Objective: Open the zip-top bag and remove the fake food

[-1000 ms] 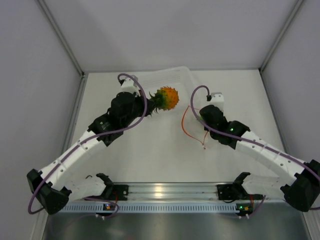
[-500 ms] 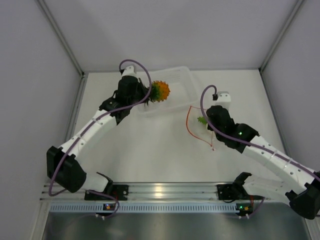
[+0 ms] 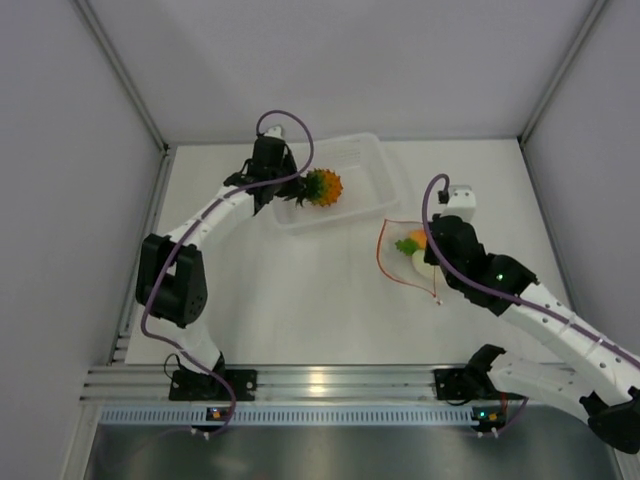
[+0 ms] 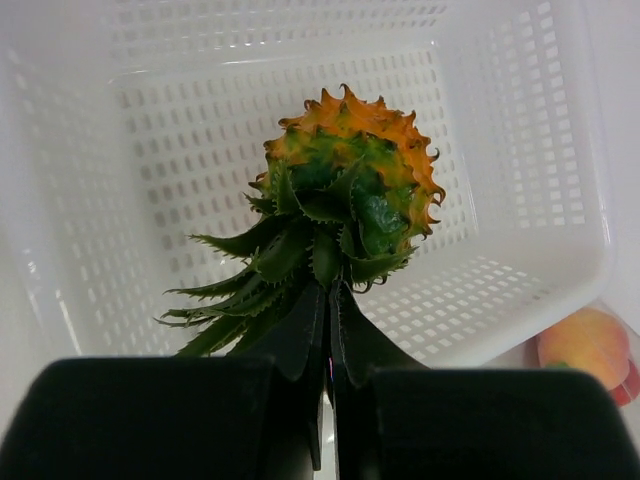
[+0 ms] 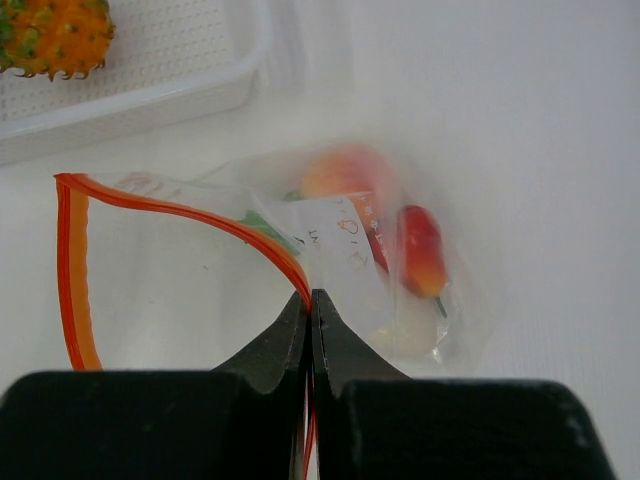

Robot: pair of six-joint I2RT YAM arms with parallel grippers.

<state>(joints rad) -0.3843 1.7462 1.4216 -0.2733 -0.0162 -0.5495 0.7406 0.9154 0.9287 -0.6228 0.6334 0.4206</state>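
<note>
My left gripper (image 4: 328, 300) is shut on the green leaves of the orange pineapple (image 4: 348, 178) and holds it over the white perforated tray (image 4: 180, 120); from above the pineapple (image 3: 322, 187) hangs inside the tray (image 3: 375, 160). My right gripper (image 5: 311, 303) is shut on the red-orange zip strip of the zip-top bag (image 5: 200, 270), whose mouth gapes open. Inside the bag lie a peach-coloured fruit (image 5: 345, 172), a small red fruit (image 5: 423, 250) and a white vegetable (image 5: 412, 325). The bag (image 3: 405, 252) lies on the table right of the tray.
White enclosure walls stand on the left, back and right of the table. A metal rail (image 3: 330, 385) with the arm bases runs along the near edge. The left arm stretches far toward the back.
My left gripper has carried the pineapple back and over the tray. My right gripper has moved up a little with the bag's zip strip; the food inside shows now.
</note>
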